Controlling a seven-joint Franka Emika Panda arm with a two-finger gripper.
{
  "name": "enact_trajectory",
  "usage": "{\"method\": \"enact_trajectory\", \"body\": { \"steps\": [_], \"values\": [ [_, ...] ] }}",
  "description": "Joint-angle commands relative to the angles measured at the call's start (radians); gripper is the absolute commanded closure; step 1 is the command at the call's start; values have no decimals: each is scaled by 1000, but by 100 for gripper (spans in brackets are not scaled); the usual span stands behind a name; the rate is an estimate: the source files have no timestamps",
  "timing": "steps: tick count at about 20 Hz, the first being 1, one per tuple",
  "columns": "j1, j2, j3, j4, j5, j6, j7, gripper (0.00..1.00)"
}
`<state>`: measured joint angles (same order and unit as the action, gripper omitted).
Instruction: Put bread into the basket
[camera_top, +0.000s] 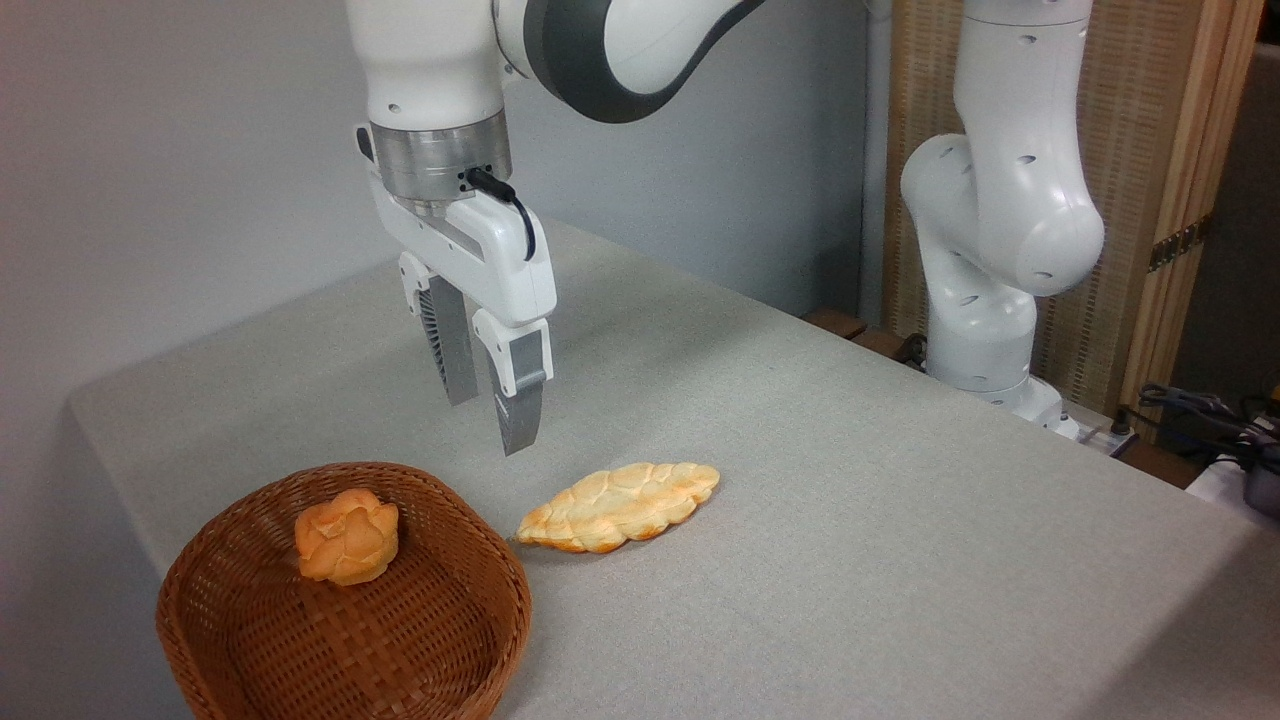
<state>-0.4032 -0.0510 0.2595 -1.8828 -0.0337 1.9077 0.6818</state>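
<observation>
End effector (492, 398), fingers wide apart and empty, hangs above the desk (900, 520); bread (620, 507) lies lower right of it, long axis rising rightward; basket (470, 545) at lower left.

The basket (190, 610) sits at the table's (900, 520) front left with 1 bun (347, 536) inside. The bread (620, 506) lies just right of it. The gripper (492, 420) hangs above, between them.

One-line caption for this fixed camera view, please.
Open pincer hangs above the table; braided bread lies beside the basket, which holds a small bun.
</observation>
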Motion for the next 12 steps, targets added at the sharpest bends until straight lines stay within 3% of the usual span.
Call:
{"method": "enact_trajectory", "body": {
  "steps": [1, 12],
  "values": [
    [-8, -6, 6, 14, -3, -30, -18, 0],
    [-9, -7, 7, 14, -3, -49, -16, 0]
  ]
}}
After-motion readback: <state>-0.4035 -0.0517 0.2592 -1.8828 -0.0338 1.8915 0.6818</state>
